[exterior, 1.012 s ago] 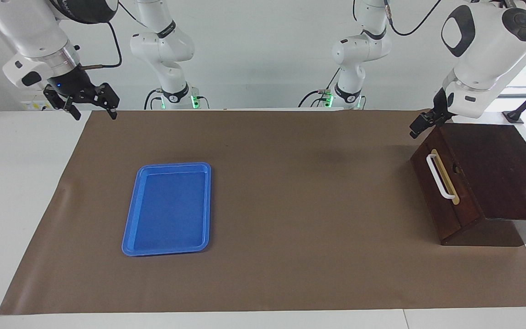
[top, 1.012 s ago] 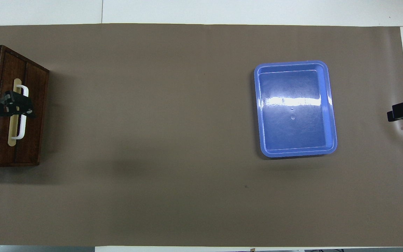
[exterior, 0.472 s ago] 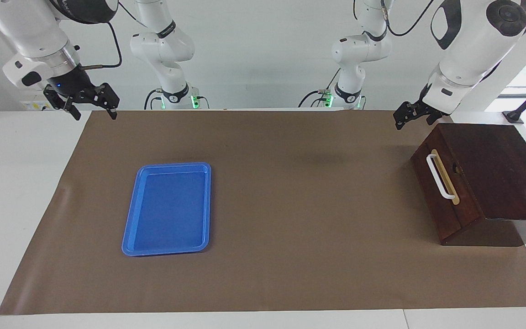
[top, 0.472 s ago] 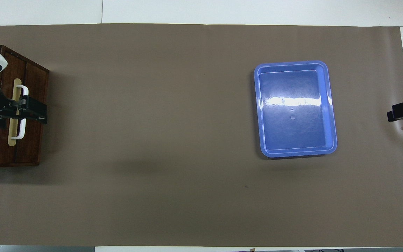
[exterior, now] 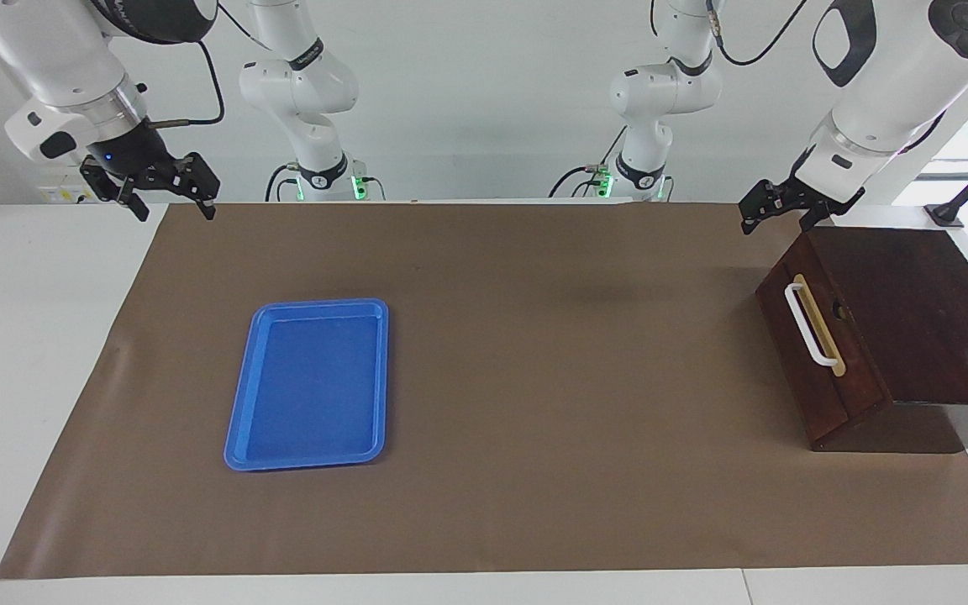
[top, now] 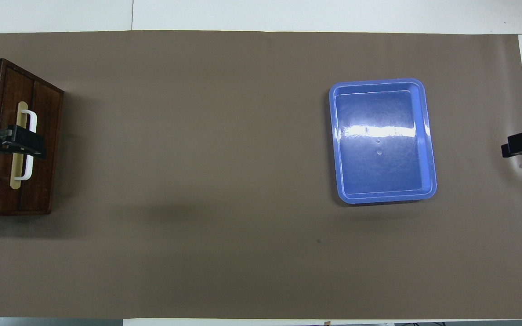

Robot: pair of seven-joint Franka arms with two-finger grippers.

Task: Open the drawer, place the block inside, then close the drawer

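The dark brown wooden box (exterior: 912, 311) stands at the left arm's end of the table. Its drawer (exterior: 789, 340) is closed, and its white bar handle (exterior: 809, 326) faces the table's middle. My left gripper (exterior: 775, 220) is open and empty in the air, over the box's front top edge on the side nearer the robots. In the overhead view the left gripper (top: 32, 146) covers the middle of the handle (top: 29, 168). My right gripper (exterior: 175, 206) is open, empty and waiting at the right arm's end, and it also shows in the overhead view (top: 521, 144). The yellow block is out of view.
A flat blue tray (exterior: 236, 420) lies empty on the brown mat toward the right arm's end, and it also shows in the overhead view (top: 429, 136). Two more white arm bases stand along the table's edge nearest the robots.
My left gripper lifted away from the box's top edge, swung out toward the table's middle, then came partway back over the box's front. The right arm has not moved.
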